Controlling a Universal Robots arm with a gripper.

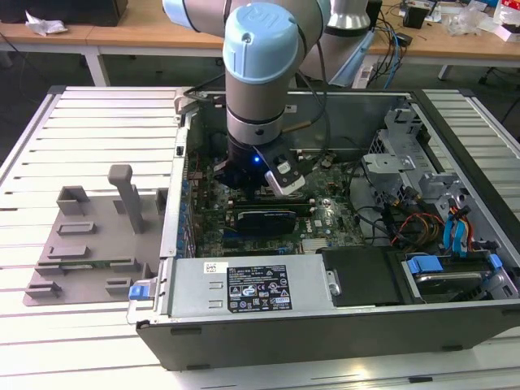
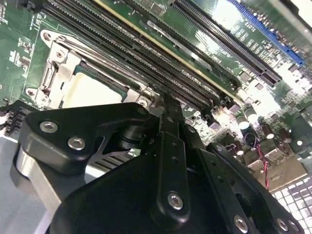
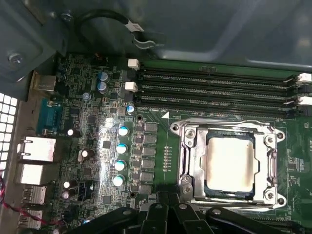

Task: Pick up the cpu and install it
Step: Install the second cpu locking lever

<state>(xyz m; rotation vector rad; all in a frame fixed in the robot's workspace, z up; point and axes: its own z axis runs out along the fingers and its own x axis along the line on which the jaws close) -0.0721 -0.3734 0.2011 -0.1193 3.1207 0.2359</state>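
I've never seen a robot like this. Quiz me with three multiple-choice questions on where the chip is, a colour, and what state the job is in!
1. Where is the cpu?
A on the grey plate
B in the socket frame
C on the slatted table

2. What colour is the arm's big round joint cap?
A red
B light blue
C yellow

3. Does the pincer hold the cpu?
A yes
B no, the cpu sits apart in the socket frame
C it holds a cable

Answers: B, its silvery top lies inside the frame; B, seen in the exterior view; B, the fingers are beside the frame.
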